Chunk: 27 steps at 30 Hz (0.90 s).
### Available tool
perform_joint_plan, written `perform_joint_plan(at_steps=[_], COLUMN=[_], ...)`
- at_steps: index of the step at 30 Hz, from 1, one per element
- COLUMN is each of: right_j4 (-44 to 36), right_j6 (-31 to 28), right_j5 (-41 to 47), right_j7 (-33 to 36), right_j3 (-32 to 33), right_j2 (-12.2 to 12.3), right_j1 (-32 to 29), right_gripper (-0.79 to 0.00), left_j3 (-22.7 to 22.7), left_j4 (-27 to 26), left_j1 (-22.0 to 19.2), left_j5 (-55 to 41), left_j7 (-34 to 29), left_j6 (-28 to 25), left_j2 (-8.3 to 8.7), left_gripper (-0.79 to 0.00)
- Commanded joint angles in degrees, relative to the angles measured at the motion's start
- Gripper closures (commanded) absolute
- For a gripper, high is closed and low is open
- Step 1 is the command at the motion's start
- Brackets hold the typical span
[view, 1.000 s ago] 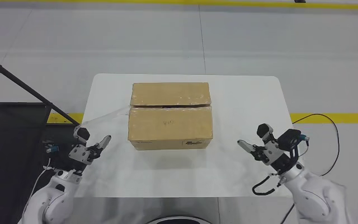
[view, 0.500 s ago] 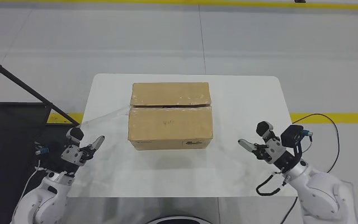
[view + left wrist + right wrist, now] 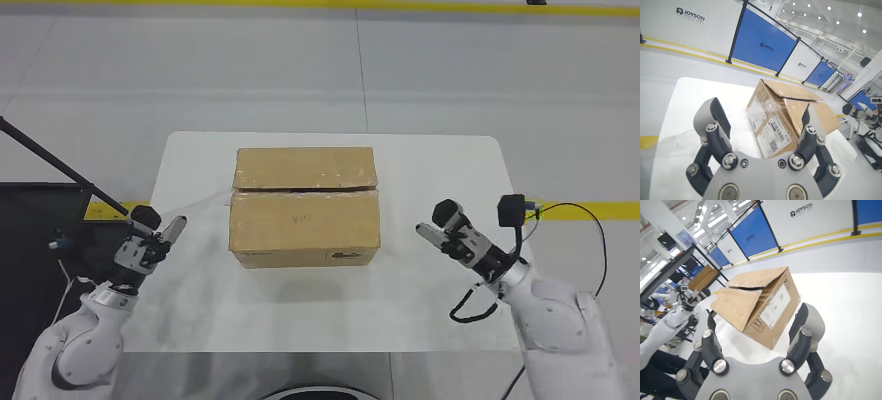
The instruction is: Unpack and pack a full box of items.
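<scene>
A brown cardboard box (image 3: 305, 205) lies in the middle of the white table (image 3: 440, 170). Its two top flaps are down, with a dark, ragged seam between them. A strip of clear tape (image 3: 195, 205) trails from its left end toward the table edge. My left gripper (image 3: 160, 232) hovers open just off that end, at the table's left edge. In the left wrist view the box (image 3: 791, 113) and tape (image 3: 761, 107) sit beyond the left gripper (image 3: 764, 117). My right gripper (image 3: 437, 222) hangs open a short way off the box's right end. Its wrist view frames the box (image 3: 753, 302) between the right gripper's (image 3: 755, 318) spread jaws.
A black pole (image 3: 50, 160) slants across the floor left of the table, above a dark panel (image 3: 40, 230). A black cable (image 3: 580, 215) loops off the right arm past the table's right edge. Bare tabletop lies in front of the box and to its right.
My left gripper has risen along the table's left edge. My right gripper has moved left, closer to the box's right end. The box has not moved.
</scene>
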Motion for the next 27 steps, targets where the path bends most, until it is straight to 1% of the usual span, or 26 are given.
perform_joint_plan(at_steps=[1, 3, 5, 9, 14, 27], right_j4=[2.79, 5.5, 7.93, 12.94, 17.4, 26.92], right_j6=[-0.32, 0.12, 0.92, 1.43, 2.23, 2.18], right_j5=[6.08, 10.43, 12.55, 17.52, 18.13, 25.65], right_j7=[3.86, 7.46, 10.1, 13.56, 14.41, 18.85], right_j3=[-1.27, -2.86, -4.29, -7.42, -11.23, -18.14], right_j2=[0.08, 0.14, 0.17, -0.02, -0.42, -1.51], right_j1=[3.23, 6.25, 9.1, 13.75, 18.04, 26.08], right_gripper=[-0.785, -0.785, -0.785, -0.785, -0.785, -0.785], left_j3=[-0.09, -0.83, -1.42, -2.12, -2.36, -2.6], left_j4=[-0.19, -0.46, -0.68, -0.89, -0.96, -0.67], left_j1=[-0.05, 0.01, 0.21, 0.97, 1.7, 1.72], left_j5=[-3.59, -5.93, -7.08, -9.24, -10.68, -11.11], left_j7=[-1.98, -3.65, -4.46, -5.31, -6.03, -6.88], left_j6=[0.24, 0.51, 0.59, -0.09, -1.27, -2.16], left_j2=[0.01, 0.07, 0.1, 0.08, 0.04, -0.03], left_gripper=[-0.785, -0.785, -0.785, -0.785, -0.785, -0.785])
